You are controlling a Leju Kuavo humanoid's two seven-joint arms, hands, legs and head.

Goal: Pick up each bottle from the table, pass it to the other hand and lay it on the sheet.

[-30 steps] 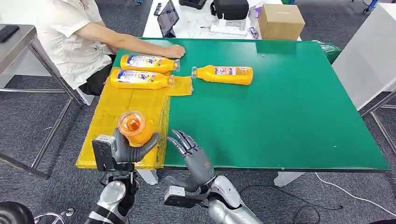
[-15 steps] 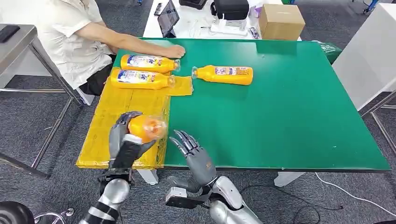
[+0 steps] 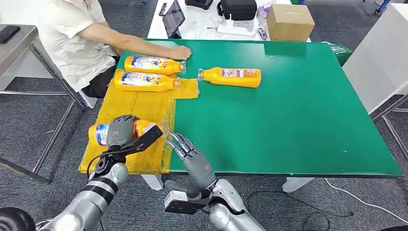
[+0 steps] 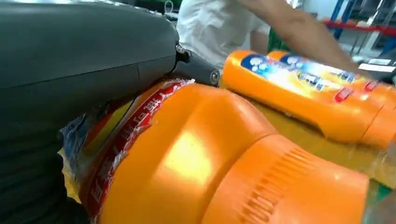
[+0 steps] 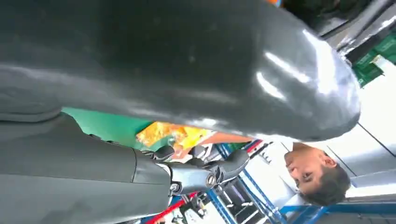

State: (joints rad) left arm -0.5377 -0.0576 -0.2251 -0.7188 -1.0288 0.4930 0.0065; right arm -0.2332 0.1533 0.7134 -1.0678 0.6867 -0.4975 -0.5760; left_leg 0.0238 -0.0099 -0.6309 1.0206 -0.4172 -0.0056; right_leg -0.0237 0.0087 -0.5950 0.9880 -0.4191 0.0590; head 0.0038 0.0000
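bottles are what this is all about, and 4 can be counted in the head view. 2 of them (image 3: 153, 64) (image 3: 144, 81) are already laid flat at the 12 o'clock end of the yellow sheet (image 3: 120, 108), just beside a seated person's hand (image 3: 180, 52). a third bottle (image 3: 232, 76) is left lying on the green table (image 3: 288, 115) at roughly 1 o'clock from the sheet, untouched, so at least 1 more full pick-pass-lay round is judged to be outstanding.

the held bottle (image 3: 98, 134) is gripped by the left hand (image 3: 124, 134) on its side over the 6 o'clock end of the sheet, base toward 9 o'clock and cap end toward 3 o'clock. it looks to be at or very near the sheet, but whether it's actually resting on it can't be told. the dark fingers (image 3: 122, 126) are wrapped over the top of the label, with the wrist camera sticking out on the 3 o'clock side; in the left wrist view the orange body is seen pressed right up against the grey palm cover.

the right hand (image 3: 190, 156) is held empty at the table's near edge, fingers apart and pointing toward 11 o'clock, tips just beside the cap end.
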